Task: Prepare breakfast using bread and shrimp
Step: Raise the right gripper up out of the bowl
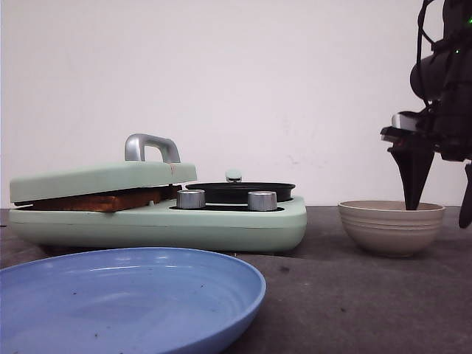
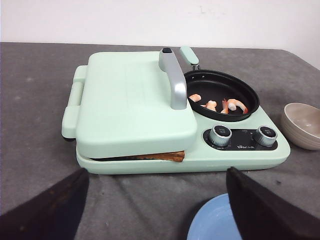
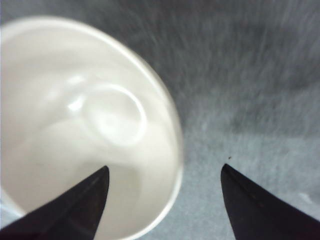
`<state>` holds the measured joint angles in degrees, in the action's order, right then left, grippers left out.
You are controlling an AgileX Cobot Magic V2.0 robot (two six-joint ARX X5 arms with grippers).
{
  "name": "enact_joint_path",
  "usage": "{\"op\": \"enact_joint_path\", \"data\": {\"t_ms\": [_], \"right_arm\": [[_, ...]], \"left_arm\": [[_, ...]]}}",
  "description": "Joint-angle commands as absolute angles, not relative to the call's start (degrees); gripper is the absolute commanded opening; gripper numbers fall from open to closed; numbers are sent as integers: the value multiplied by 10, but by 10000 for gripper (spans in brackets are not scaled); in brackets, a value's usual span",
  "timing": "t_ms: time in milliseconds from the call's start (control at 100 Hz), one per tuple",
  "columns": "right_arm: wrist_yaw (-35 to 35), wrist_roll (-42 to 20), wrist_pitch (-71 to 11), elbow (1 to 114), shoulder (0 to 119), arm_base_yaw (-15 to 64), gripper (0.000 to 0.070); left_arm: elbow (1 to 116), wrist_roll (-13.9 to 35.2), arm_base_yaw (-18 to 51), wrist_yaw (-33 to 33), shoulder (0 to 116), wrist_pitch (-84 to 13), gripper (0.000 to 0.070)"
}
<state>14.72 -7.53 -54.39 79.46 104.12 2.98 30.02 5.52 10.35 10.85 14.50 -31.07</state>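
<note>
Inside the black pan (image 2: 222, 92) lie the shrimp (image 2: 234, 105), and the bread (image 2: 159, 156) sits clamped under the griddle lid (image 2: 132, 102). Both lie well left of the right hand (image 3: 165, 200), open astride the empty bowl's (image 3: 75, 125) rim; the left hand (image 2: 155, 210), open, faces them more directly. Only the bread's edge shows.

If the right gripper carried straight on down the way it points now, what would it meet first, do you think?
Most likely the beige bowl: the right gripper is open and straddles its rim, one finger over the empty inside, the other over the grey table. Depth is unclear.
</note>
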Motion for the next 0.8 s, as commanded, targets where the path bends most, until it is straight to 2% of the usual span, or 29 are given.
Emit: {"op": "enact_joint_path", "data": {"t_ms": [0, 420, 550, 640, 790], "right_arm": [[145, -67, -535, 807, 1025, 31, 440], [152, -63, -483, 807, 868, 32, 439], [187, -67, -463, 807, 819, 33, 436], [216, -67, -450, 807, 785, 40, 332], [224, -61, -438, 807, 743, 66, 143]], "left_arm": [[305, 54, 103, 112, 145, -304, 470], [305, 54, 103, 112, 145, -304, 470], [305, 54, 103, 112, 145, -304, 470], [305, 55, 103, 112, 145, -304, 470], [305, 63, 103, 112, 145, -303, 470]]}}
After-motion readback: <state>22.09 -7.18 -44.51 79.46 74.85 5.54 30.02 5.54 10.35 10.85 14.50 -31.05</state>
